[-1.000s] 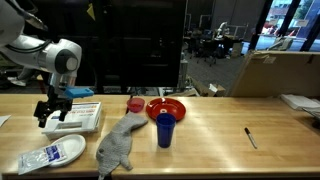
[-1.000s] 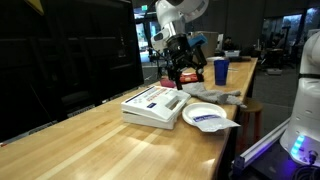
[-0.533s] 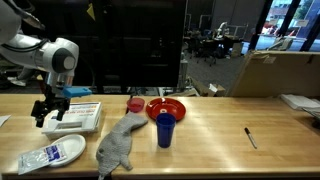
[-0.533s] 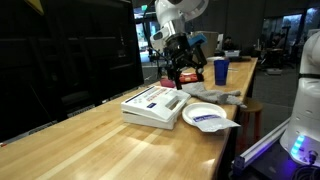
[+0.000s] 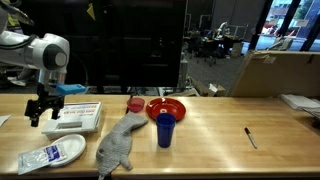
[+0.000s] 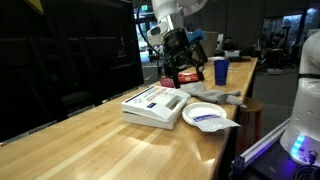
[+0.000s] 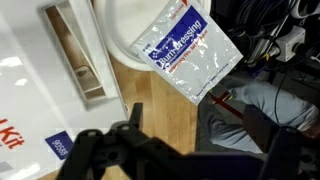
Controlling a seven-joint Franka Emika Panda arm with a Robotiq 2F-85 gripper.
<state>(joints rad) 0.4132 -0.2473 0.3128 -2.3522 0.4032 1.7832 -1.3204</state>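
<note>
My gripper (image 5: 40,117) hangs open above the wooden table (image 5: 210,140), just past the end of a white kit box (image 5: 76,116), with nothing between its fingers. From the opposite end of the table my gripper (image 6: 181,77) stands above the far end of the box (image 6: 155,103). In the wrist view the dark fingers (image 7: 131,122) frame the bottom, and the gripper (image 7: 205,150) is empty. Above them lie the box (image 7: 30,95) and a white plate (image 7: 125,25) carrying a printed plastic packet (image 7: 183,50).
On the table lie a plate with a packet (image 5: 50,155), a grey cloth (image 5: 118,143), a blue cup (image 5: 164,129), a red bowl (image 5: 167,107), a small red cup (image 5: 135,104) and a black marker (image 5: 250,137). A cardboard box (image 5: 275,72) stands behind.
My gripper has moved a little away from the box toward the table's end and risen slightly. It stays open. Nothing on the table has moved.
</note>
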